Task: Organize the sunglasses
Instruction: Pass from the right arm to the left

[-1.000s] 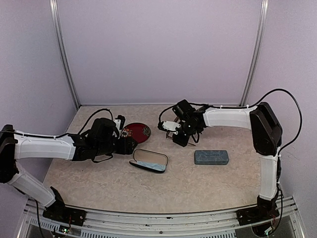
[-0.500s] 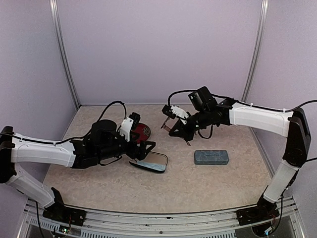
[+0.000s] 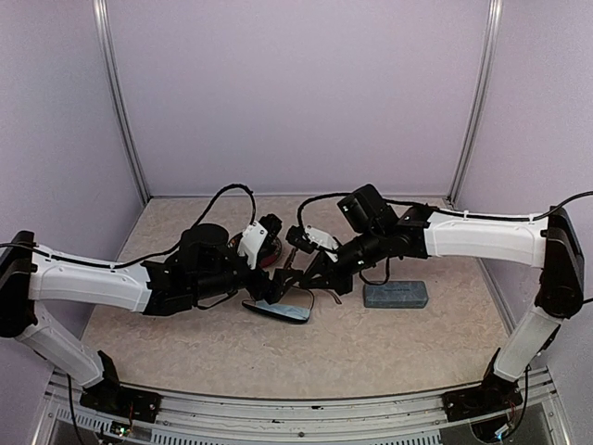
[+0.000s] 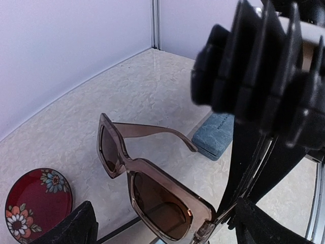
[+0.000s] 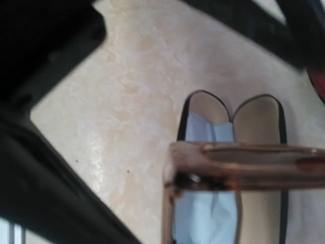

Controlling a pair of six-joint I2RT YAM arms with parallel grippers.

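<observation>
Looking through the left wrist camera, you are seeing the left gripper (image 4: 167, 230) standing wide open. Its fingers (image 4: 76, 226) are showing at the two bottom corners and gripping nothing. The reddish-brown sunglasses (image 4: 152, 190) are hanging in the gap between those fingers, lenses facing the camera, one arm unfolded and pointing away. I cannot tell whether the frame is touching either finger. The right gripper (image 4: 229, 209) is hanging down from the upper right and pinching the frame's corner by the hinge, jaws closed on it. Beyond the left gripper, the grey-blue case (image 4: 216, 136) is lying shut on the table (image 4: 152, 86). A red flowered plate (image 4: 35, 203) is sitting off to the side of its left-hand finger.

Turning to the right wrist camera, you are getting the sunglasses' frame blurred and very close, crossing just under the right gripper. Directly beneath them an open black case (image 5: 183, 114) is lying with a light-blue cloth (image 5: 205, 208) inside. The dark shapes at the left are too blurred to name.

Checking the top camera, you are seeing both arms meeting mid-table, the two grippers just beside each other over the open case. The grey-blue case is lying apart, under the right forearm, and the plate is sitting behind the left gripper, partly hidden.
</observation>
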